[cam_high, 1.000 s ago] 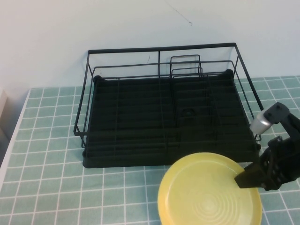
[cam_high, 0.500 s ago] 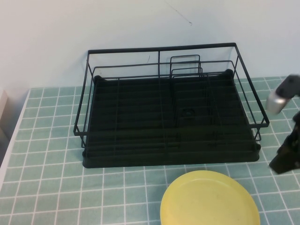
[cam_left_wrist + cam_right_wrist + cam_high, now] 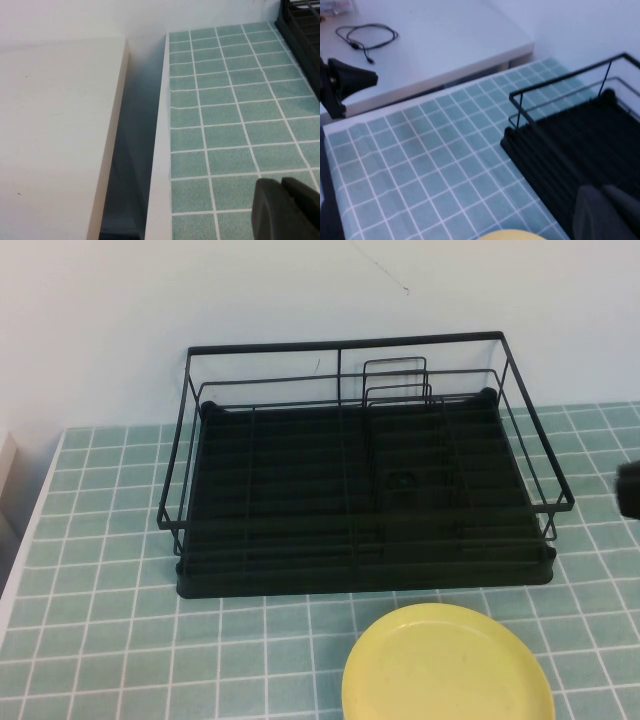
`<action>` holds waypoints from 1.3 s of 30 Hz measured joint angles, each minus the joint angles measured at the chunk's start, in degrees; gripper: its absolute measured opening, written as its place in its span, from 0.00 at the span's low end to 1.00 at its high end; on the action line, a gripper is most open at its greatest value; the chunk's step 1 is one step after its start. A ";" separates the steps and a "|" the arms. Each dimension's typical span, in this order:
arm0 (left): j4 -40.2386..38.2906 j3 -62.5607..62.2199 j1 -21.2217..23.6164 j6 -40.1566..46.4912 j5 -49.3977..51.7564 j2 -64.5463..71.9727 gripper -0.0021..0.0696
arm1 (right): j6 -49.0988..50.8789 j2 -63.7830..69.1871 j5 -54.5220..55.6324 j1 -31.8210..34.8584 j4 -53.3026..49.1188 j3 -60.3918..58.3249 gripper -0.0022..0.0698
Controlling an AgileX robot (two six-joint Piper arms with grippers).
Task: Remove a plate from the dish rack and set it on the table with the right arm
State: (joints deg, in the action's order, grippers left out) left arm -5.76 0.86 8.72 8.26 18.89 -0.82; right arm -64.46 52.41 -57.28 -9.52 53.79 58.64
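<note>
The pale-yellow plate (image 3: pixel 447 665) lies flat on the mint-green tiled table (image 3: pixel 100 570), just in front of the black wire dish rack (image 3: pixel 345 343). The rack holds no plates. Only a dark bit of the right arm (image 3: pixel 630 490) shows at the right edge of the high view. In the right wrist view my right gripper (image 3: pixel 602 200) is shut and empty, to the right of the rack (image 3: pixel 570 135), with a sliver of the plate (image 3: pixel 507 235) below it. My left gripper (image 3: pixel 282 186) is shut and empty above the tiles near the table's left edge.
A white side surface (image 3: pixel 50 125) stands beside the table's left edge across a dark gap. In the right wrist view a white desk carries a black cable (image 3: pixel 367 36), with a black object (image 3: pixel 342 80) at its front. A white wall is behind the rack.
My right gripper let go of the plate and the arm drew back to the right, almost out of the high view. The plate settled flat on the table.
</note>
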 joint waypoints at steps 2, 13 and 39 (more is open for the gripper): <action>0.00 0.00 0.00 0.00 0.00 0.00 0.02 | -0.34 -3.97 -0.12 0.00 0.88 -1.42 0.03; 0.00 0.00 0.00 0.00 0.00 0.00 0.02 | 1.49 -16.45 -11.66 0.00 -7.24 -2.67 0.03; 0.00 0.00 0.00 0.00 0.00 0.00 0.02 | 31.61 -49.26 62.98 0.28 -38.55 -57.01 0.03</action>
State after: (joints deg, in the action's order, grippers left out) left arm -5.76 0.86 8.72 8.26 18.89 -0.82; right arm -32.85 3.15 5.70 -9.24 15.24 1.63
